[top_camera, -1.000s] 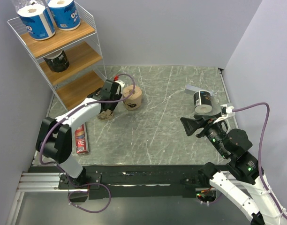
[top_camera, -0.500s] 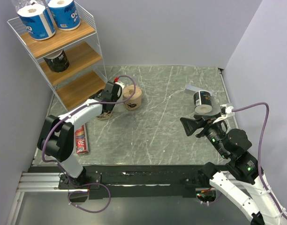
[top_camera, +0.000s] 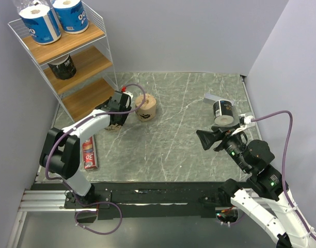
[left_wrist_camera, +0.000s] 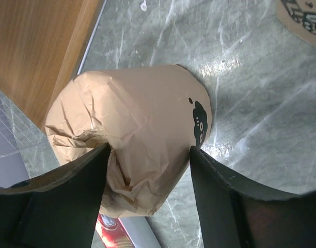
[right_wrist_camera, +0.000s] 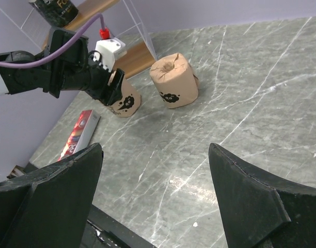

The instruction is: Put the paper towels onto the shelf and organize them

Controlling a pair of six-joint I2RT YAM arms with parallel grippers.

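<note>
A tan paper towel roll point(left_wrist_camera: 142, 119) sits on the table just off the shelf's point(top_camera: 91, 62) bottom board. My left gripper point(left_wrist_camera: 148, 150) is open and straddles it, with one finger at each side and the left finger point(left_wrist_camera: 91, 170) against its crumpled end. A second tan roll point(top_camera: 146, 107) stands just to its right. Two blue-wrapped rolls point(top_camera: 40, 23) occupy the top board, and a black one point(top_camera: 62, 67) the middle board. Another black roll point(top_camera: 223, 112) lies at the table's right. My right gripper point(top_camera: 202, 139) hovers open and empty, high over the table near it.
A flat red box point(top_camera: 89, 153) lies on the table on the inner side of my left arm. A small grey block point(top_camera: 214, 98) lies behind the black roll on the right. Walls close in the table on the left, back and right.
The left jaws spread a little wider, and the gripper shifted slightly. The right gripper drifted a little to the left.
</note>
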